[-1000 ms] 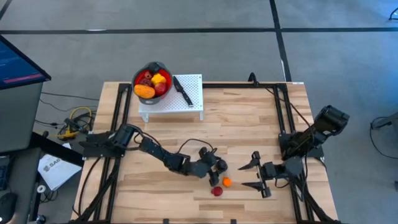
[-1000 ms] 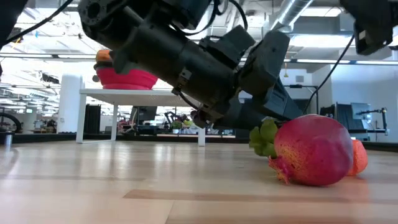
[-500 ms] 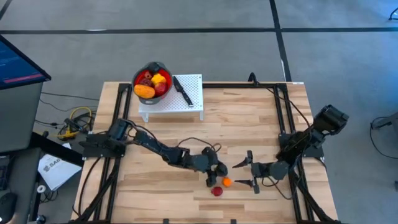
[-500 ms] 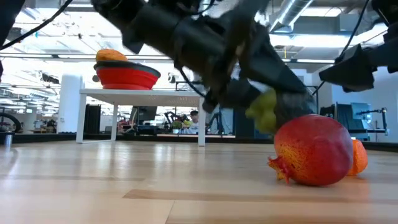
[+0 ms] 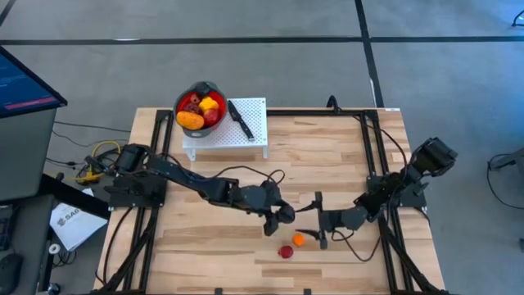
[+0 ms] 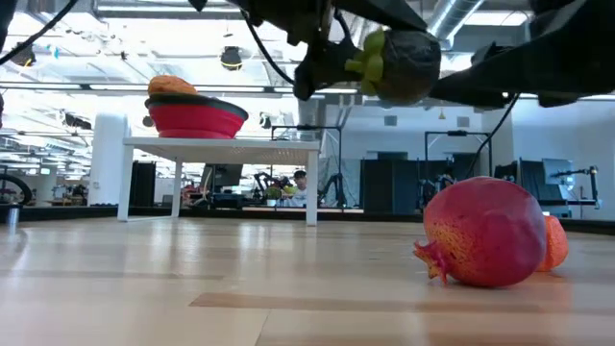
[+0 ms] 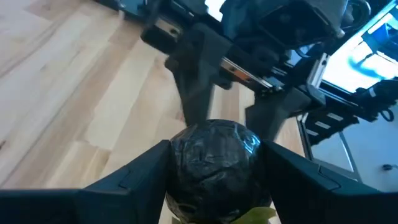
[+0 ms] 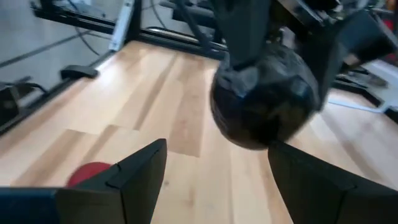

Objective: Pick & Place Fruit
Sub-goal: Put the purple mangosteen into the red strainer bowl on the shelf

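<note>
Left gripper (image 5: 282, 215) clamped on a black fruit (image 7: 214, 160), one finger on each side, the fruit carried clear of the table (image 5: 213, 270) near the middle of the front half; low view confirms air under it, green leaves showing at one side. Grip across the widest part, likely so the round body cannot roll out during the carry. Right gripper (image 5: 319, 221) close beside on its own side, fingers spread apart with nothing between them, pointed at the held fruit; apparently moving in for a handover. Red fruit (image 5: 285, 251) and orange fruit (image 5: 299, 240) resting on the table toward the front edge, just beside each other and just below both grippers, not yet collected. Red bowl (image 5: 199, 90) on a small white stand (image 5: 258, 143) at the back edge, toward the left corner, already holding several fruits; a knife (image 5: 239, 117) lying on the stand next to it. Judged: handover to the right gripper comes next, so the grip must hold until the right gripper has the fruit.
</note>
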Controlling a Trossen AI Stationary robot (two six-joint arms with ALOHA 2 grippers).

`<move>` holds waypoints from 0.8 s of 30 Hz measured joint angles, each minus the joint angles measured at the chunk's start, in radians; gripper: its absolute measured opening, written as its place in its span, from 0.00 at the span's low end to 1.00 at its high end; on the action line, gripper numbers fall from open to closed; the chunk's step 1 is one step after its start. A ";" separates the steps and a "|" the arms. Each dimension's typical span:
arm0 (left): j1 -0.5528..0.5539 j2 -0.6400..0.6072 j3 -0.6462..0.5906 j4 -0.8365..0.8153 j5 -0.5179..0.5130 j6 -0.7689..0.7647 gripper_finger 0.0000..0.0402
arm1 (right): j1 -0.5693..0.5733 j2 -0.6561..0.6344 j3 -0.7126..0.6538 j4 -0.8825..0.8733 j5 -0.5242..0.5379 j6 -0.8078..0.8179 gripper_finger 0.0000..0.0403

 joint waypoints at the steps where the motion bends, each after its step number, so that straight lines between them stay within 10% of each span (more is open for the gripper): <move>1: -0.001 -0.003 0.000 -0.008 0.003 -0.001 0.57 | -0.008 0.001 0.002 -0.001 0.004 -0.007 0.69; 24: -0.003 -0.004 0.002 -0.001 0.001 0.000 0.59 | -0.136 0.000 0.099 -0.053 -0.198 -0.087 0.86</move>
